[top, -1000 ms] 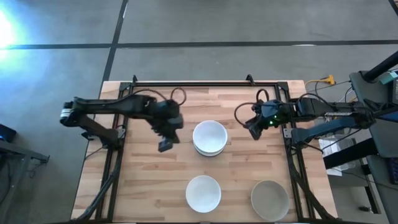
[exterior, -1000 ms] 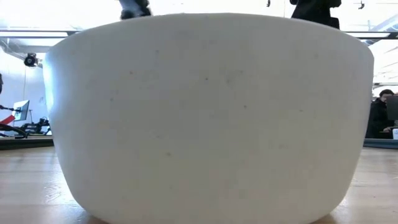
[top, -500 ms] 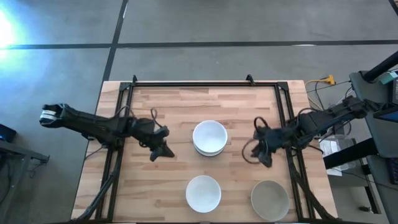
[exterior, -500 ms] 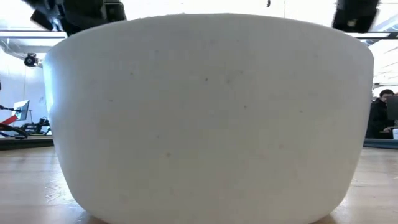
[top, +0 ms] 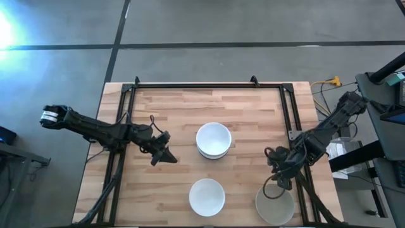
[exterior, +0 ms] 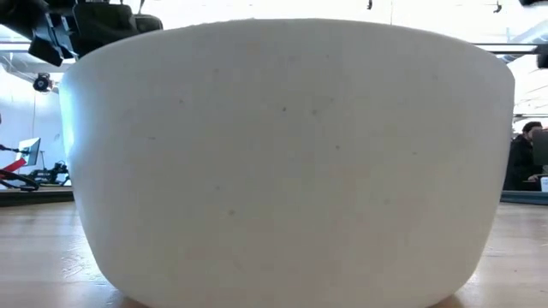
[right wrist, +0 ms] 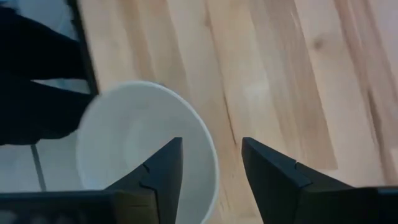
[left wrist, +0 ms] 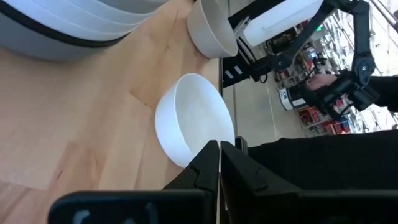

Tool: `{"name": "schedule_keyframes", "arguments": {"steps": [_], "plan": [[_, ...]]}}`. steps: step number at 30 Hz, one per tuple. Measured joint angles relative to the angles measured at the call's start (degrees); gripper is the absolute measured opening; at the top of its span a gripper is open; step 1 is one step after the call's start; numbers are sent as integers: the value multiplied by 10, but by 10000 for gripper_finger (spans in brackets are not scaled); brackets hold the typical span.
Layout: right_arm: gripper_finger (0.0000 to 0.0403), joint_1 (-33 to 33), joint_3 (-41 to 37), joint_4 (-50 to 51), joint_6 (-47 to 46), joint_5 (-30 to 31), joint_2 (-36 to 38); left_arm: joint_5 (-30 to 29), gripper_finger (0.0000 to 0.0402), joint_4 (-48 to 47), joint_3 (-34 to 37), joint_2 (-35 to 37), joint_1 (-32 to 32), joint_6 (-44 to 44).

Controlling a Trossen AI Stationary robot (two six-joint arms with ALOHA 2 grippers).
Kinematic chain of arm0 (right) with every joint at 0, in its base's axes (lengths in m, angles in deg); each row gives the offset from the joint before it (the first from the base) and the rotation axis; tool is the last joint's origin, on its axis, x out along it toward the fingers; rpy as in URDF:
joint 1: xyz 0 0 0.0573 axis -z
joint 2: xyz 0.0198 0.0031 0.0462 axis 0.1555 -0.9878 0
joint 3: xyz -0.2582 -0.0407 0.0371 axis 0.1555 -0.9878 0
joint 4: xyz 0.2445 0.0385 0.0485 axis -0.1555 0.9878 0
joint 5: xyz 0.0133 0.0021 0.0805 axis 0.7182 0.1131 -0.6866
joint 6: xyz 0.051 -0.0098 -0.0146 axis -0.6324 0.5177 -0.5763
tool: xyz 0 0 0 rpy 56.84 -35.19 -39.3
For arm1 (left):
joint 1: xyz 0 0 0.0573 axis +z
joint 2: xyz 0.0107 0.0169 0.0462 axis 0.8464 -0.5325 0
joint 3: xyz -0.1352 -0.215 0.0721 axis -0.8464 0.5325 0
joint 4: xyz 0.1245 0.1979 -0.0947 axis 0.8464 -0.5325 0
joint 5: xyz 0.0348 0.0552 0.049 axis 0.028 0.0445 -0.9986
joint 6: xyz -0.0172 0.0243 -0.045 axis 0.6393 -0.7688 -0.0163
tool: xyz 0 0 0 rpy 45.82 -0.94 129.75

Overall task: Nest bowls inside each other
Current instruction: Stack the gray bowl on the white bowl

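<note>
A stack of white bowls (top: 213, 140) with a dark one low in it (left wrist: 74, 28) stands mid-table. A single white bowl (top: 207, 196) sits near the front edge and fills the low view (exterior: 282, 162). A grey-beige bowl (top: 274, 204) rests at the near right. My right gripper (right wrist: 211, 163) is open and hovers over that bowl's far rim (right wrist: 208, 146), with one finger above its inside and one outside. My left gripper (top: 166, 157) is shut and well above the wood, left of the stack. It points at the single white bowl (left wrist: 193, 118).
A black metal frame (top: 209, 84) runs along the table's far, left and right sides. Cables and equipment (top: 354, 136) lie beyond the right edge. Bare wood (top: 158, 190) lies left of the single white bowl. A person (exterior: 522, 162) sits in the room behind.
My right gripper has moved from beside the stack toward the table's near edge and tipped downward, ending above the grey-beige bowl's far rim. My left gripper has drawn away from the stack toward the near left and sunk lower, then stayed nearly still. The bowls have not moved.
</note>
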State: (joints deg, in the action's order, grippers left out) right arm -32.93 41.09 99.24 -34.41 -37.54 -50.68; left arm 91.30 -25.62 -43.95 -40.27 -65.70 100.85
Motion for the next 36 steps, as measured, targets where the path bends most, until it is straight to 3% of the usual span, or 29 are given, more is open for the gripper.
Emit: {"name": "schedule_keyframes", "arguments": {"steps": [13, 18, 24, 30, 36], "plan": [[156, -29, -95, -123, -35, -8, -30, 0, 0, 1, -1, -8, -1, 0], [157, -33, -96, -163, -13, -48, -78, 0, 0, 2, -3, -7, -1, 0], [145, -37, -97, -162, -16, -50, -157, -2, 0, 0, -3, -8, 0, 1], [105, -37, -84, -163, -16, -78, -205, -2, 0, 1, -4, -8, 0, 1], [46, -36, -61, -162, -11, -79, -190, -2, 0, 2, -4, -8, 0, 0]]}}
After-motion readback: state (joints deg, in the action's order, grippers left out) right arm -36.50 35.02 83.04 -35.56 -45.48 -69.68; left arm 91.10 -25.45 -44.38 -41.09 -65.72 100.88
